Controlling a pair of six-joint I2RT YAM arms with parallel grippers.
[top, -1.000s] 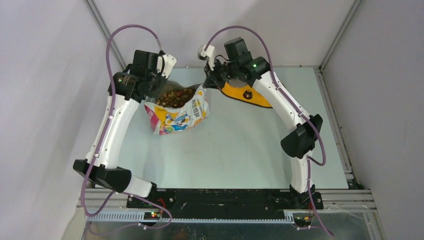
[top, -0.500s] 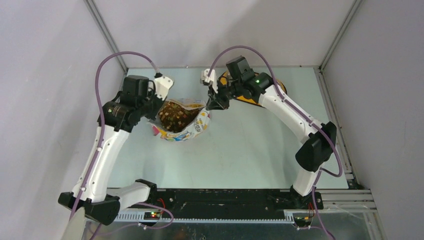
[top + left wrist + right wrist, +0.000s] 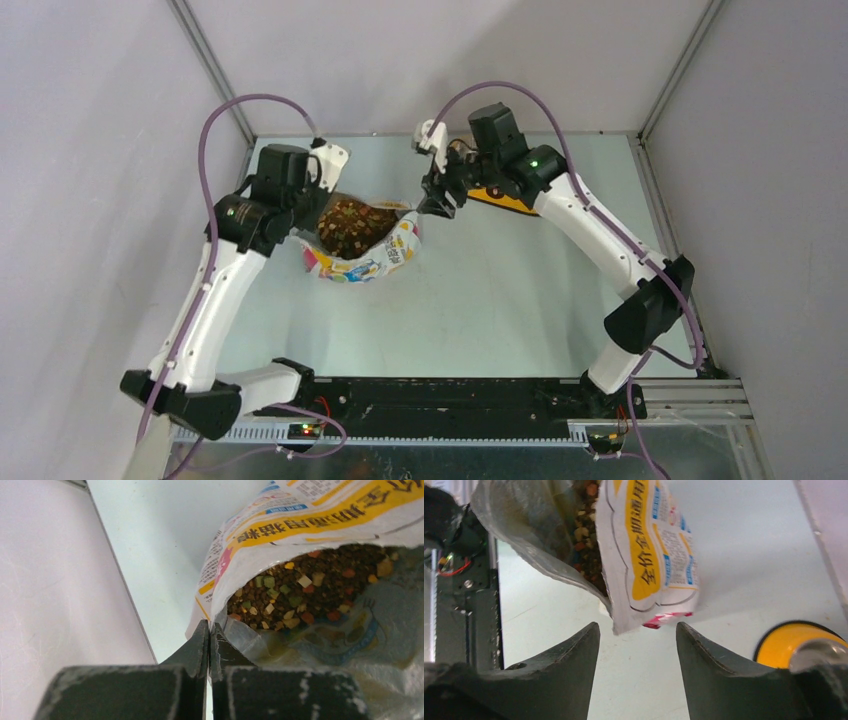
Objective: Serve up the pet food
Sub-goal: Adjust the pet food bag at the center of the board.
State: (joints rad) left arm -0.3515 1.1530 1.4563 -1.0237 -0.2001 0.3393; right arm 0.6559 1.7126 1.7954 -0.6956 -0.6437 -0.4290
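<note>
The glossy printed bag (image 3: 370,255) sits open on the table, and the pet food (image 3: 350,227) fills its mouth as brown, tan and coloured kibble (image 3: 305,587). My left gripper (image 3: 208,630) is shut on the bag's left rim, pinching the foil edge between its fingers. In the top view this left gripper (image 3: 310,205) sits at the bag's left side. My right gripper (image 3: 638,630) is open just off the bag's right corner (image 3: 649,570), nothing between its fingers. From above, the right gripper (image 3: 432,205) hangs beside the bag's right rim.
The yellow feeder (image 3: 505,198) lies at the back right, mostly hidden under my right arm; its rim (image 3: 791,640) shows in the right wrist view. White enclosure walls close in on the left, back and right. The black base rail (image 3: 440,395) runs along the near edge.
The bag is still on the table and its mouth still open. My right gripper has opened and let go of the bag's right rim. The left gripper keeps its grip.
</note>
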